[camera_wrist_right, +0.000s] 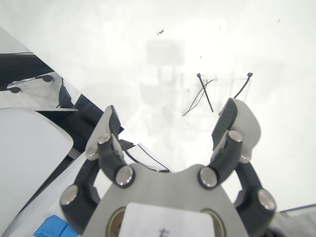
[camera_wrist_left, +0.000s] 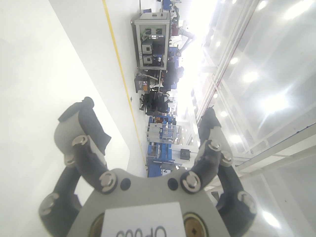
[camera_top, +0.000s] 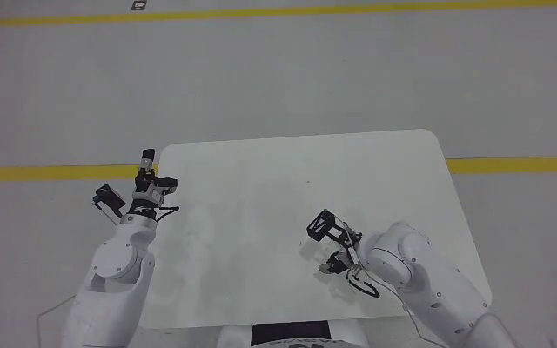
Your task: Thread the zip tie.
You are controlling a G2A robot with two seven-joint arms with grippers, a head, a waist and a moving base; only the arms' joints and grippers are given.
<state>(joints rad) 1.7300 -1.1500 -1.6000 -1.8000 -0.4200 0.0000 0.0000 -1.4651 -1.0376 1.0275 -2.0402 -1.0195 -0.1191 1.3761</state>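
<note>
Two black zip ties lie flat on the white table (camera_wrist_right: 98,25), seen from the right wrist view. One zip tie (camera_wrist_right: 205,92) runs straight, its square head at the end farther from the gripper. A thin black strand (camera_wrist_right: 197,99) curves across it, and the two cross near the middle. I cannot tell whether that strand is a third tie. The second zip tie (camera_wrist_right: 243,85) lies just beside them, apart from both, also with its head at the far end. Its tail passes out of sight behind one finger pad. All three sit inside a faint rectangular outline that looks like a clear tray (camera_wrist_right: 184,94), well in from the table's near edge.

The right gripper (camera_wrist_right: 170,104) hangs just short of the ties, well above the table. Its ribbed fingers (camera_wrist_right: 226,117) are spread wide with nothing between them and touch neither tie. From above, the right gripper (camera_top: 319,248) is over the near half of the table (camera_top: 348,174), closer to the right edge than the left.

The left gripper (camera_top: 157,174) is well apart from this, at the table's left edge near the far left corner. In its own wrist view the left gripper (camera_wrist_left: 148,107) also has its fingers (camera_wrist_left: 81,122) spread and empty. One finger is over the table top and the other is past the edge.

A few dark specks (camera_wrist_right: 160,31) dot the table beyond the ties.
</note>
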